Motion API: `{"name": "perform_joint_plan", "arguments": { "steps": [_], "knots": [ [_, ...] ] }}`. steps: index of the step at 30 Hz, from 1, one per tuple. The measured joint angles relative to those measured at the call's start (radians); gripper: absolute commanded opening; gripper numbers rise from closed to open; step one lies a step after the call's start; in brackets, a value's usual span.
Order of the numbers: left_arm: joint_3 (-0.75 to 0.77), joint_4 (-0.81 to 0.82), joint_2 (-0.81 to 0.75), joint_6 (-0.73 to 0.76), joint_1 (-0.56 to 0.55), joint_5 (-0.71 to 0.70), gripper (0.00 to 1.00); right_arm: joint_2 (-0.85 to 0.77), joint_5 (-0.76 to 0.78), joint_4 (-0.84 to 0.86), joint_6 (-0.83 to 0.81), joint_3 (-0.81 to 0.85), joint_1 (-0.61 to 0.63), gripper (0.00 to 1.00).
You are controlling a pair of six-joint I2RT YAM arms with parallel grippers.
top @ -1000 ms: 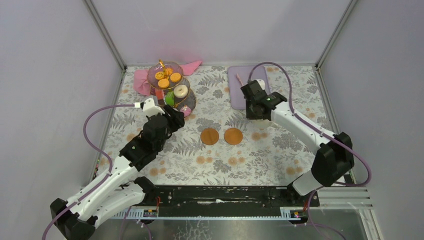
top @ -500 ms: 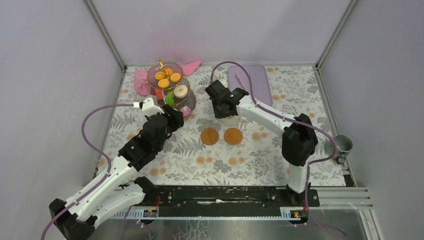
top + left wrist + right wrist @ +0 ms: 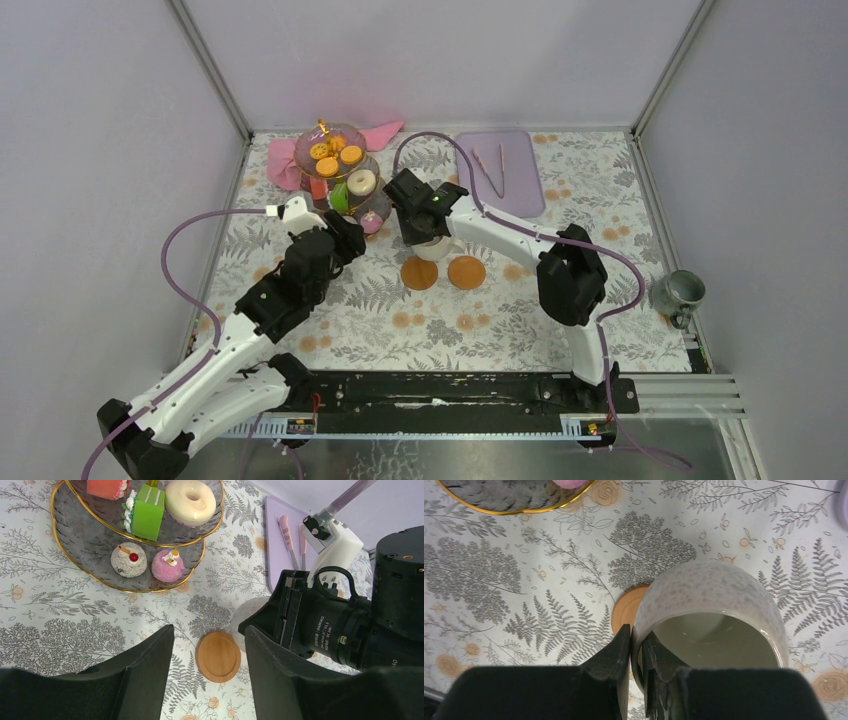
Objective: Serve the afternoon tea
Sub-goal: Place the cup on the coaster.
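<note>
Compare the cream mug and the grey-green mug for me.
Colour: the cream mug is pale and speckled; the grey-green mug is dark.
Grip: the right gripper pinches the cream mug's rim; the grey-green mug stands free.
Place: the cream mug is central, by a wooden coaster; the grey-green mug sits far right.
Both are upright.

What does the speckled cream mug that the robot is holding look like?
The speckled cream mug is round and looks ceramic, with a glossy pale inside and a handle on its right side. It stands upright, pinched at its rim by the right gripper, one finger inside and one outside, over a round wooden coaster. Whether it rests on it is unclear.
</note>
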Motion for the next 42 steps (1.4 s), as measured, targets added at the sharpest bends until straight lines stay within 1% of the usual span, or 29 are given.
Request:
{"name": "perform_joint_plan", "arguments": {
  "steps": [6, 19, 42],
  "knots": [
    [0.001, -0.013, 0.0, 0.002, 0.0, 0.0, 0.61, 0.0, -0.053, 0.068, 0.037, -0.037, 0.001, 0.0],
    [0.002, -0.015, 0.002, 0.005, 0.0, -0.005, 0.61, 0.0, -0.142, 0.133, 0.093, -0.101, 0.001, 0.0],
    [0.002, -0.015, 0.019, 0.004, -0.014, -0.02, 0.61, -0.015, -0.199, 0.184, 0.148, -0.161, 0.002, 0.0]
  ]
}}
